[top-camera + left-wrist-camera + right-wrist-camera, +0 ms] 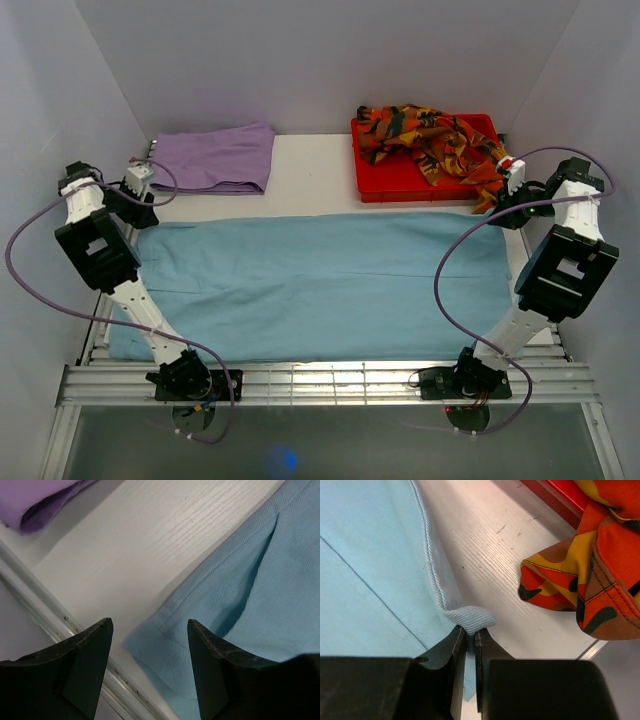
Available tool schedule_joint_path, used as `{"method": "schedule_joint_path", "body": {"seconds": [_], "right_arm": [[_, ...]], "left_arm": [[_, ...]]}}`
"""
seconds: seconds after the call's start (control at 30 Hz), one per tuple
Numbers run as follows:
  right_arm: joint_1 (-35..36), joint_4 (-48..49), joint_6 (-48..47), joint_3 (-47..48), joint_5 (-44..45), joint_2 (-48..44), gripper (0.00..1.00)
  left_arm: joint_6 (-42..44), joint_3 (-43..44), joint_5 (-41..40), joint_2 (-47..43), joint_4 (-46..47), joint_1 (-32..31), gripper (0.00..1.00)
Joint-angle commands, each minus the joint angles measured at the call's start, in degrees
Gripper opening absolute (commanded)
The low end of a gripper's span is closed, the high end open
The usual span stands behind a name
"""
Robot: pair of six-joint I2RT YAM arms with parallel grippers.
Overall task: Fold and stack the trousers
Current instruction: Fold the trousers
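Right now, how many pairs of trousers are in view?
3. The light blue pair lies spread across the middle; the lilac pair sits folded at the far left; the patterned pair is bunched in the red tray, far right. Others could be hidden underneath.

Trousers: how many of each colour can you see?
Light blue cloth trousers: 1
Lilac cloth trousers: 1
Orange-red-black patterned cloth trousers: 1
Total: 3
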Motion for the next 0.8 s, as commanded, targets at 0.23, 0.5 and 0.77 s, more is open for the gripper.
{"method": "schedule_joint_path", "body": {"seconds": [0.23,0.5,0.77], "right_arm": [[-0.5,-2.8,-2.7,2.7,-1.8,1.4,0.08],[-0.5,-4.8,-2.9,8.3,-1.1,4.6,0.08],[-0.5,-4.9,-2.5,12.5,-3.0,4.1,0.08]], "left_arm": [[6.0,5.4,-2.7,8.1,-1.5,-5.1,0.71],[11.1,4.6,-2.3,8.9,-9.1,-5.3,0.6],[1.9,10.4,2.0,6.7,-6.0,-5.2,0.0]]}}
